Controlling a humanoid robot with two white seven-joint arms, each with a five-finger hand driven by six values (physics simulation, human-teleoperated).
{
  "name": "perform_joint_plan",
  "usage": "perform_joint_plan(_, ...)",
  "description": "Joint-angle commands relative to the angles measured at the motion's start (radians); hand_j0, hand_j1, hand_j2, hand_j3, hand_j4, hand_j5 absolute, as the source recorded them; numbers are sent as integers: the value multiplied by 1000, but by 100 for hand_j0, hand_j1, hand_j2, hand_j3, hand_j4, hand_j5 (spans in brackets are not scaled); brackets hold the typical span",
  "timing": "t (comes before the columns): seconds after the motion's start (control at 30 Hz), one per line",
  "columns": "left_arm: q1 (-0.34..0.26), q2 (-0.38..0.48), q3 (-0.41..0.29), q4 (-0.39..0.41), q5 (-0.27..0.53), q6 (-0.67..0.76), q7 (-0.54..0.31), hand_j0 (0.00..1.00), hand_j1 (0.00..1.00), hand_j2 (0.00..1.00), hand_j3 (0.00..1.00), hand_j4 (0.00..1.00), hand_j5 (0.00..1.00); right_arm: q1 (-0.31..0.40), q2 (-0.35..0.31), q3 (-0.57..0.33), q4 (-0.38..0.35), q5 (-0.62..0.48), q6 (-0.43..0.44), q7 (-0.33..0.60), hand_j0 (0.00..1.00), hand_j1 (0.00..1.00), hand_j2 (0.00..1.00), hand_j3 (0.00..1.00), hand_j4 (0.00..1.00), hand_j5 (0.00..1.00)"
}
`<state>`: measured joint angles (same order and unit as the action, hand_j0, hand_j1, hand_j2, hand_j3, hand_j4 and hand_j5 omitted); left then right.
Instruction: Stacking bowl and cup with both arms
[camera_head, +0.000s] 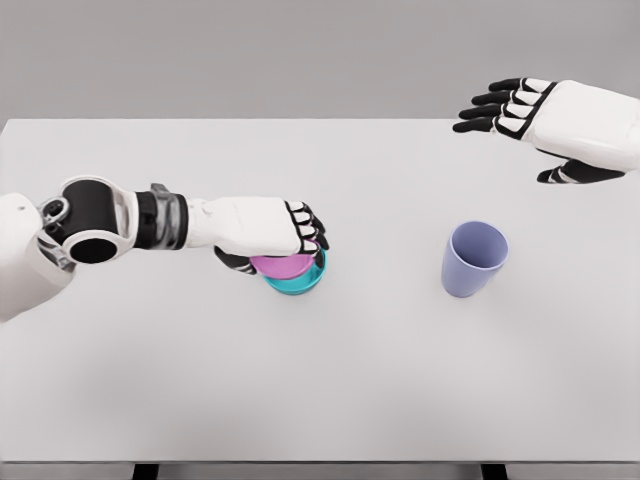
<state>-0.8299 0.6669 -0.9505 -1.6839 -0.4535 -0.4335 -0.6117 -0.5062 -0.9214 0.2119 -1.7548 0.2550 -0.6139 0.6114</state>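
The left hand (270, 232) reaches in from the left edge and sits over a teal bowl (300, 279), its black-tipped fingers (305, 222) curled down over the far-right rim. Under the palm shows a pink piece (282, 265), round-edged and resting inside the teal bowl; the hand covers most of it, so whether it is a second bowl or a cup cannot be told. The thumb shows below the palm, and how firmly the fingers press cannot be judged, though they appear closed on the pink piece. The teal bowl stands upright on the white table (200, 400), mouth upward, only its right and lower rim visible.

Well apart to the right stands a lavender cup (473, 259), upright, opening upward, its long axis vertical and seen leaning slightly toward the camera. Nothing touches it.

The right hand (545, 118) hangs above the far right corner of the table, fingers spread and extended leftward, holding nothing; its arm is cut off by the right edge. No writing or labels can be read on any object. Part of the left forearm and shoulder housing is cropped at the left edge.
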Motion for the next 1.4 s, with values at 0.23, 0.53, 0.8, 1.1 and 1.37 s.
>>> perform_joint_plan(0.23, 0, -15, -1, 16, -8, 1, 1, 72, 72, 72, 72, 72, 72, 0, -7, 0, 0, -5, 3, -1, 100, 100, 100, 100, 100, 100)
perform_joint_plan(0.53, 3, -15, -1, 12, -10, 1, 1, 73, 73, 73, 73, 73, 73, 3, -7, 0, 0, -5, 3, -1, 100, 100, 100, 100, 100, 100)
perform_joint_plan(0.8, 6, -15, -1, 7, -11, -1, 1, 87, 87, 87, 87, 87, 87, 3, -7, 0, 0, -5, 3, -1, 100, 100, 100, 100, 100, 100)
perform_joint_plan(1.1, 6, -15, -1, 7, -11, -2, 1, 100, 100, 100, 100, 100, 100, 3, -8, 0, 0, -5, 3, -1, 100, 100, 100, 100, 100, 100)
perform_joint_plan(1.37, -6, 13, 19, -25, 24, -71, 1, 100, 100, 100, 100, 100, 100, 3, -5, 0, 0, -5, 3, -1, 100, 100, 100, 100, 100, 100)
